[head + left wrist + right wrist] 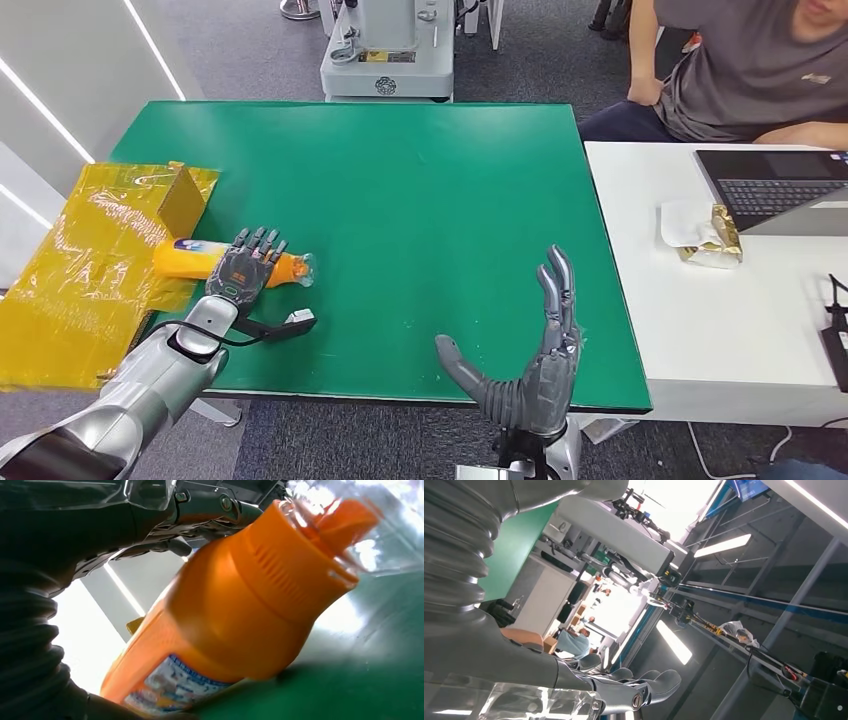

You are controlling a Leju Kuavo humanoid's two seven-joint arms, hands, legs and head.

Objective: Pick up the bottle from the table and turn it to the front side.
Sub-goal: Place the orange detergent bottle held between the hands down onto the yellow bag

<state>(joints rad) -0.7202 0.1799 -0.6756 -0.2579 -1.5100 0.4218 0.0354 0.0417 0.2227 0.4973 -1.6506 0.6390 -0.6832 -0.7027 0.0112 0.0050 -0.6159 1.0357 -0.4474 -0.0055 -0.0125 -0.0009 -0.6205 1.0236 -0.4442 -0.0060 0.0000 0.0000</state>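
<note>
An orange bottle (185, 258) with a blue-and-white label lies on its side on the green table (420, 200), its clear-capped end (297, 268) pointing right. My left hand (245, 268) lies over the bottle's middle with its fingers stretched across it, not curled around. The left wrist view has the bottle (240, 615) close under the palm, resting on the green surface, with the fingers (200, 505) above it. My right hand (540, 365) stands upright at the table's near edge, fingers apart and holding nothing. Its fingers (644, 687) point into the room.
A cardboard box wrapped in shiny yellow tape covers the table's left end, touching the bottle's base. To the right, a white table (650, 300) carries a laptop (770, 185) and a foil-wrapped item (710, 240); a person (760, 70) sits behind it. A machine base (385, 60) stands beyond the far edge.
</note>
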